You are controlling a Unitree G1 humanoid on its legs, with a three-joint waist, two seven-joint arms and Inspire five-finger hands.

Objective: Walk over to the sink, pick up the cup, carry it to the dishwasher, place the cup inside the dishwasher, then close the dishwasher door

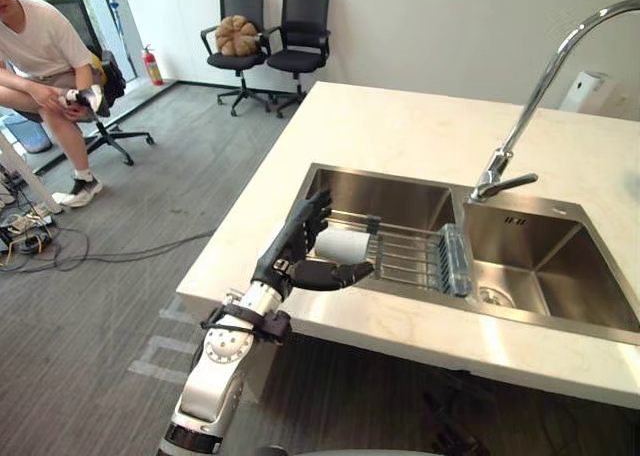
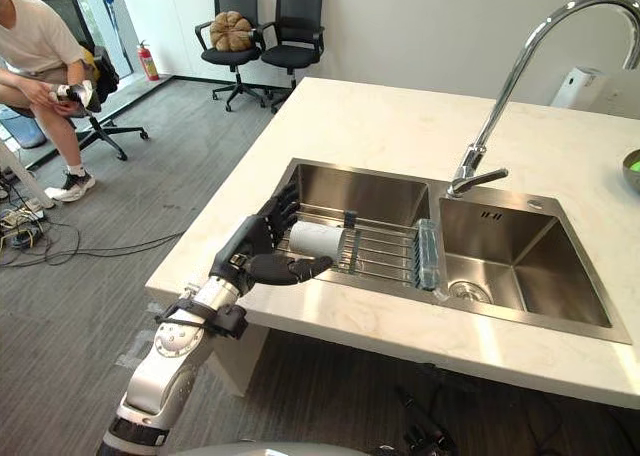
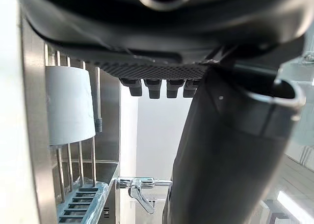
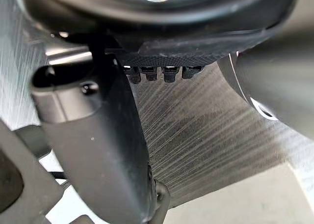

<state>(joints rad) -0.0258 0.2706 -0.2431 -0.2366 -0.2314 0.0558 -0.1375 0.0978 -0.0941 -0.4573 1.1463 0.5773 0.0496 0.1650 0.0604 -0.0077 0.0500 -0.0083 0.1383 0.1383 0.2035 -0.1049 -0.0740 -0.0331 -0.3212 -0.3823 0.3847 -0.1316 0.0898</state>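
The floor (image 1: 160,186) is grey carpet. A pale stone counter (image 1: 400,136) stands on it and carries a steel sink (image 1: 390,198) with two basins side by side. A person (image 1: 40,46) sits on a chair at the far left, well apart from the counter. Two black chairs (image 1: 270,26) stand at the far wall, and a brown cushion (image 1: 237,36) lies on the seat of the left one. A curved faucet (image 1: 538,86) rises from the back rim of the sink, between the basins. A wire rack (image 1: 405,251) spans the left basin from its left part to the divider. The cup (image 1: 343,245), white, lies on its side on the left end of the rack, inside the sink. The left hand (image 1: 290,256) reaches over the near rim of the left basin, at the cup. Its fingers (image 1: 308,216) are straight and spread and point past the left end of the cup. Its thumb (image 1: 335,274) stands well apart from them, along the near side of the cup. The hand holds nothing, and contact with the cup cannot be told. The left wrist view shows the cup just beside the palm, on the rack bars. The right hand (image 4: 167,52) hangs above the carpet, its fingers relaxed, its thumb apart, with nothing in it.
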